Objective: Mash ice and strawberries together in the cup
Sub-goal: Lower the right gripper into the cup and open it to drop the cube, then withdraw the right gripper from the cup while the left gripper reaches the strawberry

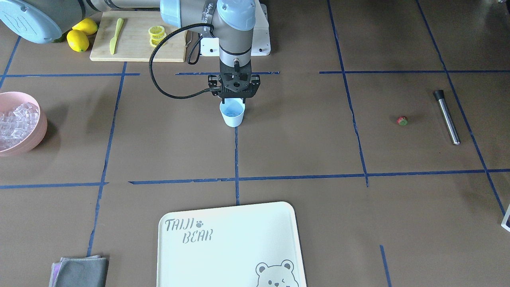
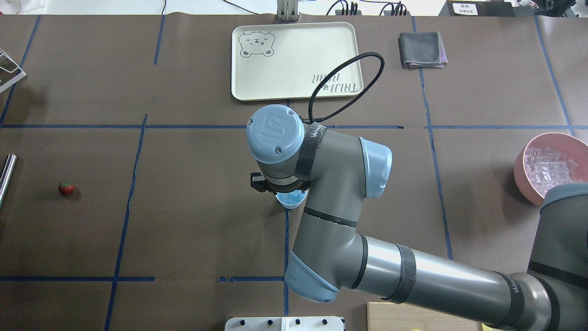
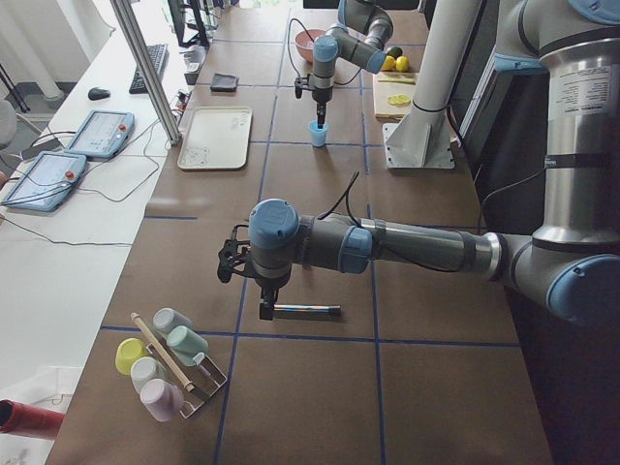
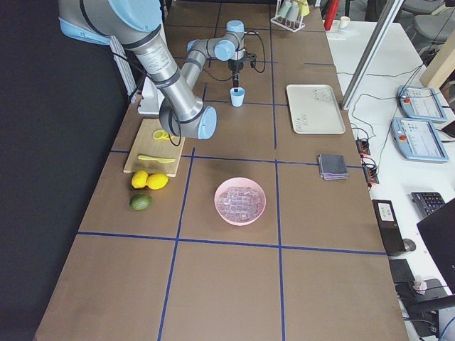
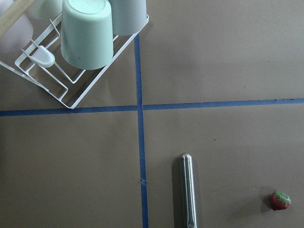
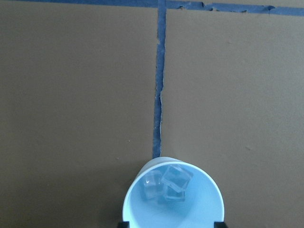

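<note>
The light-blue cup (image 1: pixel 232 113) stands upright mid-table and holds a few ice cubes (image 6: pixel 173 183). My right gripper (image 1: pixel 235 98) hangs straight above it, open and empty, with its fingertips (image 6: pixel 218 223) level with the two sides of the rim. More ice (image 1: pixel 14 121) fills the pink bowl (image 1: pixel 38 131). The strawberry (image 1: pixel 402 120) lies alone on the table, also in the left wrist view (image 5: pixel 280 200). A steel muddler (image 1: pixel 447 117) lies beside it. My left gripper (image 3: pixel 266 308) hovers over the muddler (image 3: pixel 308 310); I cannot tell if it is open or shut.
A cutting board (image 1: pixel 135 48) with lemon slices and a green knife, and whole lemons (image 1: pixel 81 36), lie near the robot's base. A white bear tray (image 1: pixel 231 247) and a grey cloth (image 1: pixel 81 271) are on the far side. A wire rack of cups (image 5: pixel 76 52) stands past the muddler.
</note>
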Robot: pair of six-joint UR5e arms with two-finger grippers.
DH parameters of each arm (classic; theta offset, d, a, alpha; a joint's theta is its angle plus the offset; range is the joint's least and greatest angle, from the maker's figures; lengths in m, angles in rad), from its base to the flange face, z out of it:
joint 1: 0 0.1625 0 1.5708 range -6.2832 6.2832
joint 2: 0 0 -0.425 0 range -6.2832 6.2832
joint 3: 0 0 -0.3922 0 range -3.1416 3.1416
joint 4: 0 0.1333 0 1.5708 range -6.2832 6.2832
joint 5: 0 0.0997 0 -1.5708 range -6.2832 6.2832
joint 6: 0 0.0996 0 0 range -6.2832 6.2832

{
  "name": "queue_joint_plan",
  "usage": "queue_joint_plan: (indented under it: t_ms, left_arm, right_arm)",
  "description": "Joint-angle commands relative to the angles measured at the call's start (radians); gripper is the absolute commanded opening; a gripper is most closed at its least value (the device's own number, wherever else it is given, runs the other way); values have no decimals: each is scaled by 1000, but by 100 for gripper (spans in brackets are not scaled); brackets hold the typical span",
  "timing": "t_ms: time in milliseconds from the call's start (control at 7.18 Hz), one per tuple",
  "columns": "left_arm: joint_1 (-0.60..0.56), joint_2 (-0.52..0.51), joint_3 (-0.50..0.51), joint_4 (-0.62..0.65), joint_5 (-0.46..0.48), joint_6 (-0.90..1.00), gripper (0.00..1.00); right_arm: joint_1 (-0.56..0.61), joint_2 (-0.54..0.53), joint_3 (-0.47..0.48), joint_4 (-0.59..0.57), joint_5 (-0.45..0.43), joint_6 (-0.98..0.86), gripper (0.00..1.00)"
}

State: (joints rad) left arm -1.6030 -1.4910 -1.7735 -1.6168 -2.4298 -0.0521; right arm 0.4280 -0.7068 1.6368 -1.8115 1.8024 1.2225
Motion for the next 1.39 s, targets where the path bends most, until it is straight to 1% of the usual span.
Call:
queue_joint_plan:
  t_ms: [0, 139, 279, 418, 557, 696, 836, 975, 1114, 1253]
  left_arm:
    - [0, 0, -3, 0, 0, 0, 100]
    - [0, -3, -6, -2, 5, 2, 100]
    - [6, -8, -24, 0, 11, 3, 100]
    - [15, -12, -38, -38, 12, 2, 100]
    - [52, -12, -49, -85, 12, -32, 100]
    - [140, -11, -88, -107, 15, -161, 100]
    - [199, -5, -98, -179, 15, -281, 100]
    - [278, 11, -98, -292, 50, -440, 100]
    - [366, 37, -98, -419, 130, -586, 100]
    - [455, 76, -93, -513, 209, -673, 99]
  right_arm:
    - [2, 1, 6, 0, -3, 3, 99]
    - [2, 6, 15, 0, -9, 6, 99]
    - [9, 9, 35, 0, -44, 5, 99]
    - [35, 7, 55, -2, -54, -4, 99]
    - [87, -6, 70, -17, -46, -20, 99]
    - [125, -28, 107, -47, -40, -128, 99]
    - [190, -104, 176, -49, -17, -224, 99]
    - [292, -178, 208, -51, 64, -351, 99]
    - [390, -225, 209, -49, 160, -456, 99]
    - [487, -261, 213, -46, 234, -571, 99]
